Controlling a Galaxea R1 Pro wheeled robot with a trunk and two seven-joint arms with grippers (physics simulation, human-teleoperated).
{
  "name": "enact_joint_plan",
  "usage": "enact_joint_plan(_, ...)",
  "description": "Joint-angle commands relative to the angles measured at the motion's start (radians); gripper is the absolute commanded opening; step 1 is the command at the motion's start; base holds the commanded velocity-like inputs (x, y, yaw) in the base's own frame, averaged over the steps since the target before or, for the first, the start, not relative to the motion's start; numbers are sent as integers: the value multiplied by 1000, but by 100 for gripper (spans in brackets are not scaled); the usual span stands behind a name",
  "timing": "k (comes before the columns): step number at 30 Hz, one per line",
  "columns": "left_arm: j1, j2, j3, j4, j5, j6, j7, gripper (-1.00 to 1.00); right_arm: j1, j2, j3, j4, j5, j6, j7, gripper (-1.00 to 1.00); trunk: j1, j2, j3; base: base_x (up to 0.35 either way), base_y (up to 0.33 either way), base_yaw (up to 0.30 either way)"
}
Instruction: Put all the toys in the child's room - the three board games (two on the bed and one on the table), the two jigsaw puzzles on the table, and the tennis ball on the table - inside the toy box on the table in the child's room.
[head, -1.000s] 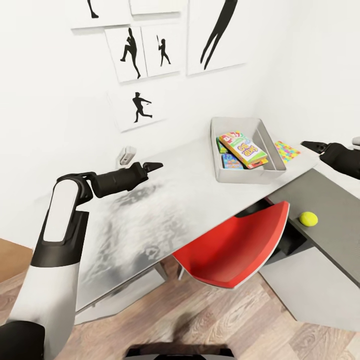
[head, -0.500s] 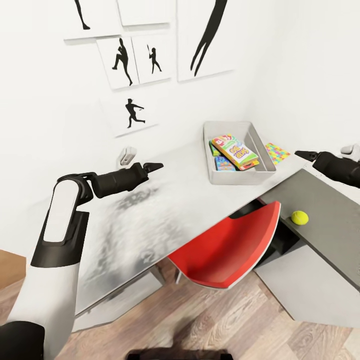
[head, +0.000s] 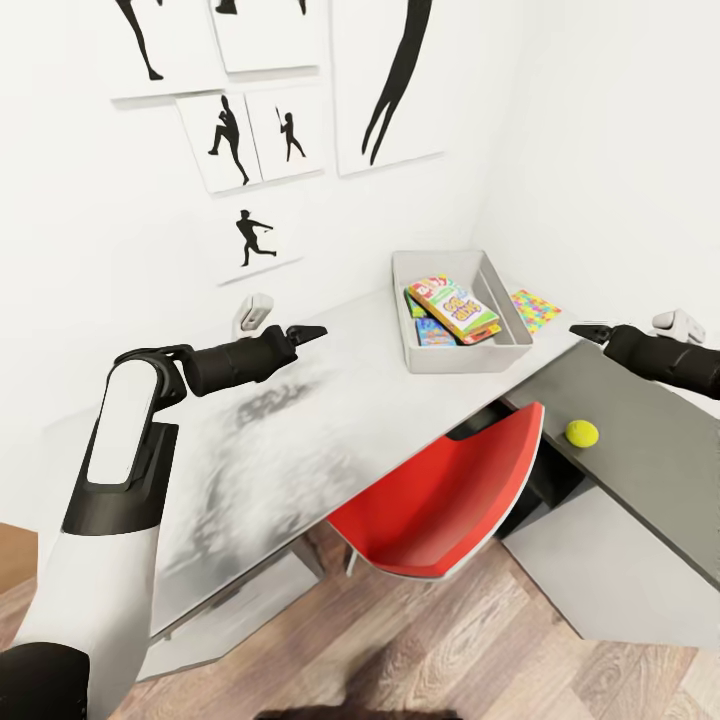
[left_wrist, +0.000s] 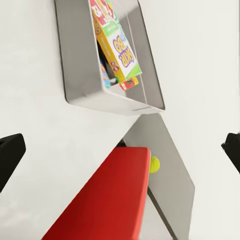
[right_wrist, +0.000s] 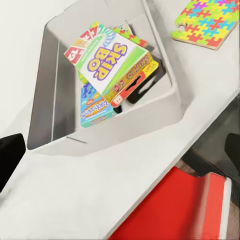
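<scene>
- Left gripper (head: 312, 331) is hovering over the bare tabletop (head: 330, 400), fingers spread, holding nothing.
- Toy box (head: 445, 358) is sitting on the tabletop, holding the Skip-Bo game (right_wrist: 111, 60) atop two other board games.
- Jigsaw puzzle (head: 536, 308) is lying beside the box.
- Tennis ball (head: 581, 432) is resting on the dark grey panel (head: 640, 430).
- Right gripper (head: 588, 331) is hanging nearby, fingers spread, empty.

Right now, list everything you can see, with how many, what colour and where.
toy box: one, light grey, on the table near the corner
board games: at least two, a green Skip-Bo over a teal-blue one, stacked inside the toy box
puzzle: one, multicolour, flat on the table beside the toy box
ball: one, yellow-green, on the dark grey panel
table: one, pale grey top
chair: one, red, tucked under the table
pictures: several, black silhouettes on the white wall
left gripper: black, above the table
right gripper: black, past the table's end
</scene>
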Motion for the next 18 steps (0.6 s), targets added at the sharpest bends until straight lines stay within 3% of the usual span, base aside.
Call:
enact_joint_plan(1,-1,1,-1,-1,10,1,10,100,-1,0,0,-1,-10,4,-10,100,1,-2,0,0,0,-94)
enact_joint_plan(11,10,4,1,-1,10,2,9,100,57,-1,32,-40,-10,4,-10,100,1,-2,16,0,0,-88)
enact_joint_plan(18,61,5,2,-1,10,0,7,100,93,-2,52,-58,-10,4,-10,100,1,-2,27,0,0,-80)
